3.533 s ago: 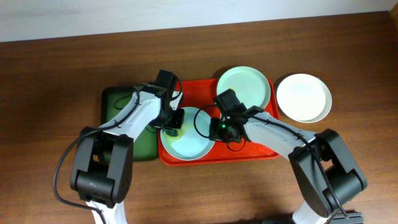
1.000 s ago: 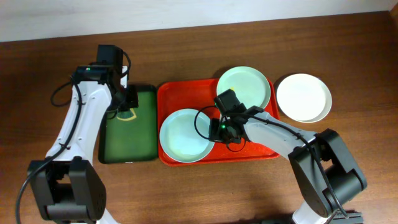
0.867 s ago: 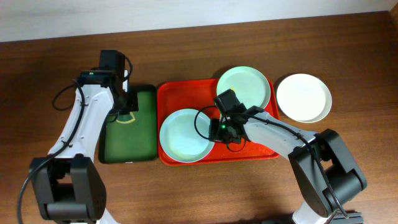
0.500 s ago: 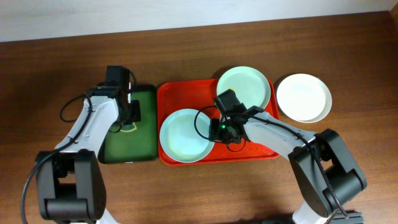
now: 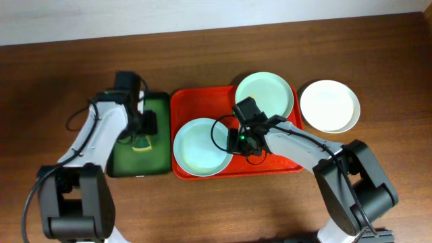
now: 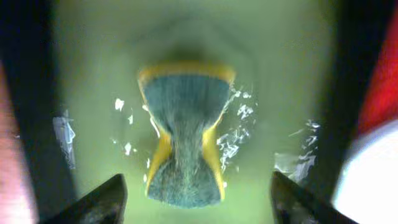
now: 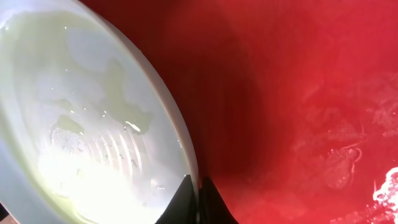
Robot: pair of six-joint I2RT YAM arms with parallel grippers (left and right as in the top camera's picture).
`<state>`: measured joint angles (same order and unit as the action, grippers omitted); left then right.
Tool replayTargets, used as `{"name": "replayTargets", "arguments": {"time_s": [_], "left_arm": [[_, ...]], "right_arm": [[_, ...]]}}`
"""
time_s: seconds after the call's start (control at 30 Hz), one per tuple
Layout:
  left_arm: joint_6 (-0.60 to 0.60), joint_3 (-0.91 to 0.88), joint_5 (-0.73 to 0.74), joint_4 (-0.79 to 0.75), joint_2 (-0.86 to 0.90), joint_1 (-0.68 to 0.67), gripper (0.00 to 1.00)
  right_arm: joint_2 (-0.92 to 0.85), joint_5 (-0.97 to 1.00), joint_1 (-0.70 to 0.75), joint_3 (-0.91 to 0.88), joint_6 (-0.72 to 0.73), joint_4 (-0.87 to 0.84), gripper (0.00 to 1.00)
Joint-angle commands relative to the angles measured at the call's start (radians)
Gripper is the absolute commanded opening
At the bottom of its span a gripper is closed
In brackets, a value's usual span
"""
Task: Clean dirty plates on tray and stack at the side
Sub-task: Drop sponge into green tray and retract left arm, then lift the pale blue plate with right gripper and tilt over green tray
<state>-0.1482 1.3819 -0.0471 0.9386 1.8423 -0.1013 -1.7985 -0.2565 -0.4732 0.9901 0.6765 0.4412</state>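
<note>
On the red tray (image 5: 202,102) a pale mint plate (image 5: 200,146) lies front left, wet and shiny. My right gripper (image 5: 236,140) is shut on its right rim; in the right wrist view the fingertips (image 7: 186,193) pinch the rim of the plate (image 7: 81,112) above the red tray (image 7: 298,93). A second mint plate (image 5: 264,94) rests on the tray's back right corner. A white plate (image 5: 329,106) sits on the table right of the tray. My left gripper (image 5: 145,125) hangs open over the sponge (image 6: 185,143), touching nothing.
A dark green tray (image 5: 152,158) lies just left of the red tray, with the yellow-edged sponge (image 5: 142,143) on it amid water drops. The brown wooden table (image 5: 54,81) surrounds both trays.
The left arm carried the sponge from the front plate to the green tray, then opened and let it go there. The right gripper and the plates have not moved.
</note>
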Motion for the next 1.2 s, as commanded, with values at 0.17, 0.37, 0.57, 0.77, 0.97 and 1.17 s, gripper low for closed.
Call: {"name": "replayTargets", "arguments": {"time_s": [0.17,0.37,0.57,0.77,0.97,1.17], "left_arm": [[-0.015,0.351,0.026,0.155,-0.066,0.172,0.99],[-0.015,0.351,0.026,0.171,-0.066,0.192,0.99],[-0.015,0.351,0.026,0.171,-0.066,0.192,0.99],[-0.015,0.351,0.026,0.171,-0.066,0.192,0.99],[-0.015,0.351,0.026,0.171,-0.066,0.192,0.99],[-0.015,0.351,0.026,0.171,-0.066,0.192,0.99]], "right_arm": [[-0.01,0.002,-0.005,-0.008,-0.003,0.004,0.3],[-0.01,0.008,-0.005,-0.008,-0.007,0.004,0.45],[-0.01,0.039,-0.005,-0.01,-0.006,0.004,0.46],[-0.011,0.059,-0.005,-0.027,-0.006,-0.005,0.45],[-0.035,0.074,-0.006,-0.037,-0.006,-0.034,0.45],[-0.059,0.068,-0.005,-0.036,-0.006,-0.04,0.04]]}}
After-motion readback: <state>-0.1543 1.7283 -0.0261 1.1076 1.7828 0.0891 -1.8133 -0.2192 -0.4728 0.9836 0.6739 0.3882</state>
